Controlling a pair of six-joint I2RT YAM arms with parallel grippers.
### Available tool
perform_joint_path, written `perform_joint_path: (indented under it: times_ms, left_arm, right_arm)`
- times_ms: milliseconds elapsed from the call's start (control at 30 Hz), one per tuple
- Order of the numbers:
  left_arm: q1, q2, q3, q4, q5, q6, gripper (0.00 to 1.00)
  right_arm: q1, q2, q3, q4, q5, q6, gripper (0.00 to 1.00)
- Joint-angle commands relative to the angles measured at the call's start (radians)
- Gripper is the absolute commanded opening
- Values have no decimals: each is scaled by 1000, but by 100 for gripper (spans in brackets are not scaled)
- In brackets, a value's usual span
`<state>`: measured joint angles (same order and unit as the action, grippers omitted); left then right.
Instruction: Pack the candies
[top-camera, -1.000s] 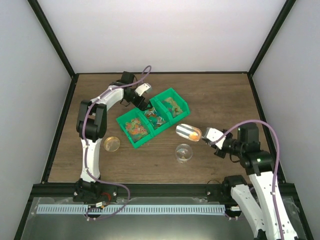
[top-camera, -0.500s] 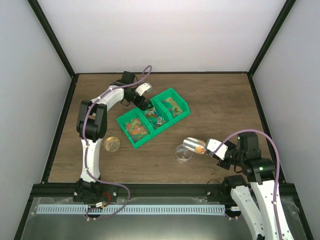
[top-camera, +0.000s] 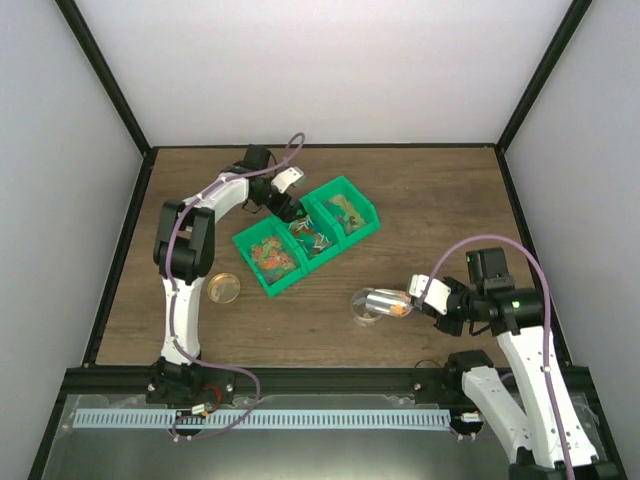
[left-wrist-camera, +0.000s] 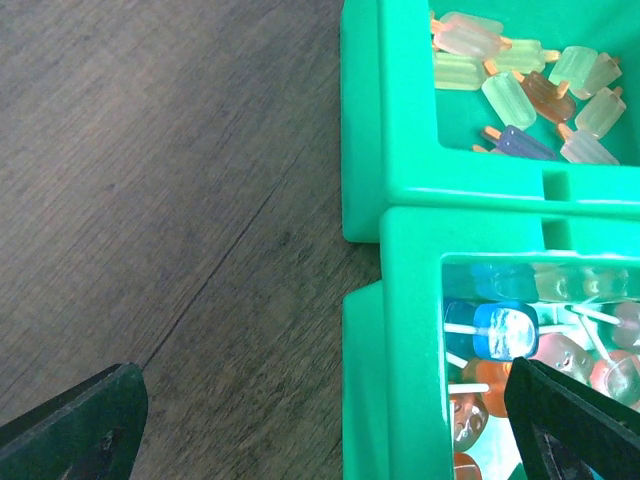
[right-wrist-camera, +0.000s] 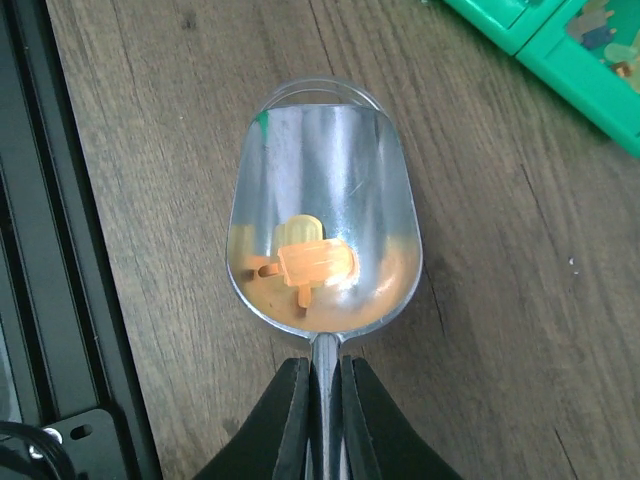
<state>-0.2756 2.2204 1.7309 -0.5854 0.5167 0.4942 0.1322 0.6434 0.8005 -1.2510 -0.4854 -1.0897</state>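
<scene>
Clamped between the closed fingers of the right gripper (right-wrist-camera: 320, 368): the thin stem of a metal scoop (right-wrist-camera: 322, 170), bowl pointing away from the wrist. Just past the fingertips, at the back of that bowl, a few orange candies (right-wrist-camera: 314, 264) (ice-lolly shaped, one flat on top, another half under it). From above, scoop held low, its bowl overlapping a clear cup (top-camera: 360, 313) on the table (top-camera: 440, 200) near the front edge; whether touching the cup's rim, impossible to tell.

Far more candies up the table in a slanted row of three green bins (top-camera: 307, 235): pale pastel ones in the far compartment, stick-mounted blue and pink ones in the middle, mixed orange and green in the nearest. Well apart from the scoop, bare wood between.

Spread wide at the back rim of the middle bin: the left gripper (top-camera: 288, 208), nothing between its dark fingers (left-wrist-camera: 80, 430), one over bare wood, the other over the bin's contents.

Edges: black frame rail (right-wrist-camera: 25, 250) close on the near side of the scoop; cage posts along the table's left and right borders; a small round dish (top-camera: 224, 288) with orange inside beside the left arm. Open wood right of the bins and beyond the cup, broadest toward the far right corner.
</scene>
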Motion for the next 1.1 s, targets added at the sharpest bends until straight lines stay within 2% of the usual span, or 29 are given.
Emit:
perform_joint_path:
  times_ms: [0, 333, 800, 1067]
  left_arm:
    - [-4, -41, -19, 20, 11, -2, 100]
    - [-5, -39, -24, 33, 16, -10, 100]
    - [-5, -43, -38, 38, 6, -3, 100]
    - [-4, -30, -28, -34, 12, 75, 100]
  right_arm:
    - [-8, 60, 74, -48, -11, -29, 1]
    - [-8, 182, 122, -53, 68, -57, 1]
    - [10, 249, 171, -55, 119, -130, 1]
    - [34, 259, 187, -54, 154, -122, 1]
